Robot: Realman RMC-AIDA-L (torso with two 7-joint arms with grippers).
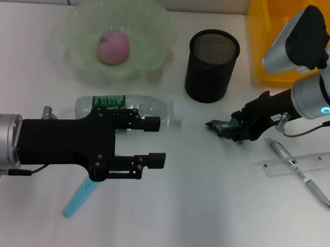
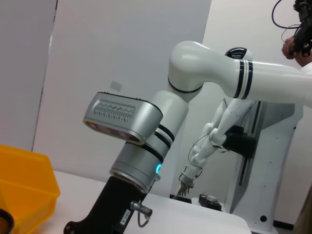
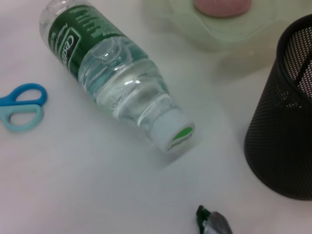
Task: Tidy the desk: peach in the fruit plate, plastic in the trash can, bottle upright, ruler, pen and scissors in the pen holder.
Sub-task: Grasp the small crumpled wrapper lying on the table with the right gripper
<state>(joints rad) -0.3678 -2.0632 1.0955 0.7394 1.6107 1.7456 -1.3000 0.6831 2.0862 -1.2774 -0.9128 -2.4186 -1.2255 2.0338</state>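
On the plain white desk, the black left gripper, at about 9 o'clock, hovers with fingers spread apart above the light blue scissors. Just beyond lies the clear green-labelled water bottle on its side. At 3 o'clock the silver-grey pen crosses the transparent ruler; the right gripper is closing around dark green plastic scrap. Farther: black mesh pen holder, yellow trash can, and the pink peach in the pale green scalloped fruit plate.
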